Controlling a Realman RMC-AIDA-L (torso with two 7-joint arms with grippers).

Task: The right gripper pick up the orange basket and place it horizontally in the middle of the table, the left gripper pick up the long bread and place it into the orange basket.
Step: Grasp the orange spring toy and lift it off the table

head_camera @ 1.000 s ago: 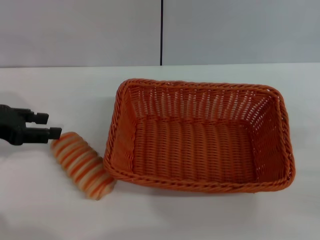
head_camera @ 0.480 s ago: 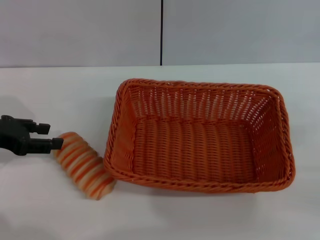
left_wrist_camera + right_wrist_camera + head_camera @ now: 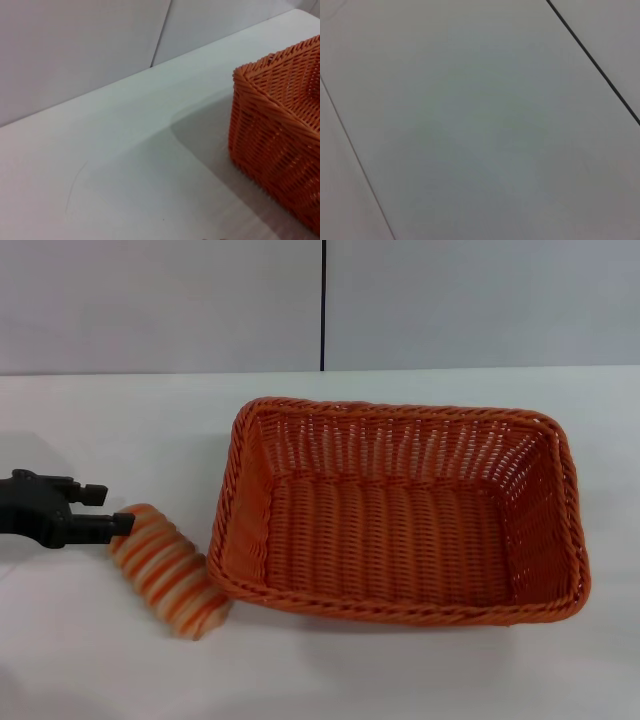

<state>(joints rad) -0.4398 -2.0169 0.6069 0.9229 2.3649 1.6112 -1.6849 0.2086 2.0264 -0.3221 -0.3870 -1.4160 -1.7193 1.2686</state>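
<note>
The orange basket (image 3: 400, 515) lies lengthwise across the middle of the white table (image 3: 120, 420), with nothing in it. One of its corners (image 3: 280, 130) shows in the left wrist view. The long bread (image 3: 168, 570), striped orange and cream, lies slanted on the table just left of the basket's near left corner. My left gripper (image 3: 110, 509) comes in from the left edge, low over the table and open. Its nearer finger (image 3: 105, 527) is at the bread's far end. The right gripper is out of view.
A grey wall with a dark vertical seam (image 3: 323, 305) stands behind the table. The right wrist view holds only grey wall panels with seams (image 3: 592, 57). Bare tabletop lies left of the bread and along the front edge.
My left gripper has sunk a little and its fingertips have edged right, up to the bread's far end. Bread and basket have not moved.
</note>
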